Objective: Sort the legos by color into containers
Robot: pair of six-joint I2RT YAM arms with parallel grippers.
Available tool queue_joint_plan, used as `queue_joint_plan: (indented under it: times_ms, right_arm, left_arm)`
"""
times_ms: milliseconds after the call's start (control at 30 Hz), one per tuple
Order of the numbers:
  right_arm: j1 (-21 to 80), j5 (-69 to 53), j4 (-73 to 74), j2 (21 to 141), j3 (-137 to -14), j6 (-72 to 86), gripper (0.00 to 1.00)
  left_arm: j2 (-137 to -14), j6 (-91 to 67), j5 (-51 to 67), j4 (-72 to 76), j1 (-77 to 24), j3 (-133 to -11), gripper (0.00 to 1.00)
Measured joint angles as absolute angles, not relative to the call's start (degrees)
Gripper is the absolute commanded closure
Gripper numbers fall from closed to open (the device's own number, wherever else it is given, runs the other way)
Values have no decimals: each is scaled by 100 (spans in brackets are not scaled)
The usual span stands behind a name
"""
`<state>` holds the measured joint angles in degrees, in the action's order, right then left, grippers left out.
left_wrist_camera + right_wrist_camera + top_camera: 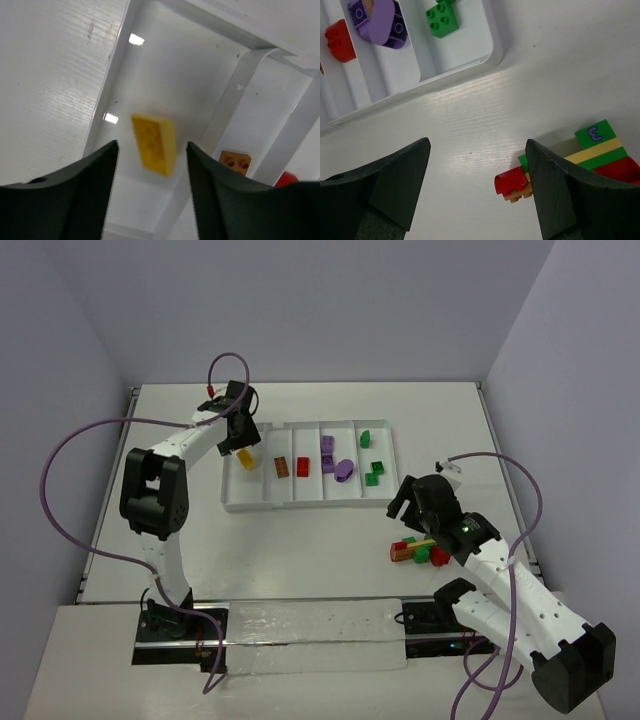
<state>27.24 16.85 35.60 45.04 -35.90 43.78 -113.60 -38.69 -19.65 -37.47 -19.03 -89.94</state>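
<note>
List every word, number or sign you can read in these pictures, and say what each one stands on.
"3": a purple figure on the green brick lying outside the tray, seen upside down in the right wrist view.
Purple brick in the tray: a yellowish mark at the picture's top edge, cut off and not readable.
No other text, label or brand can be read in any view.
</note>
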Motion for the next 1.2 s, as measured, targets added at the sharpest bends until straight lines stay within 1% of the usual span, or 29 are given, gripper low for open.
queue_joint_plan:
  times_ms: [67, 133, 433, 733, 900, 1200]
  right_arm:
    - [2727, 1623, 3607, 4504, -3590, 4356, 16]
    - [2754, 1556, 3677, 4511, -3590, 4334, 16]
    - [3117, 1248, 3818, 4768, -3553, 4233, 17]
    - [3985, 1775, 4076, 5378, -3553, 4654, 14]
    - [4068, 2015, 4167, 5406, -3548, 4833, 14]
    - [4102, 2151, 4204, 5454, -3547, 5019, 13]
  left_arm:
    - [-11371, -3837, -1913, -3738, -1901, -9009, 21]
    - [-11371, -3828, -1877, -3727, -1903, -9042, 20]
    - [-10966, -3828, -1675, -3746, -2056, -9078, 21]
    - [-9786, -3848, -1347, -3750, -2348, -9078, 21]
    - [-9486, -3854, -1238, -3748, -2353, -9074, 22]
    - [-9401, -3857, -1105, -3757, -2353, -8809, 22]
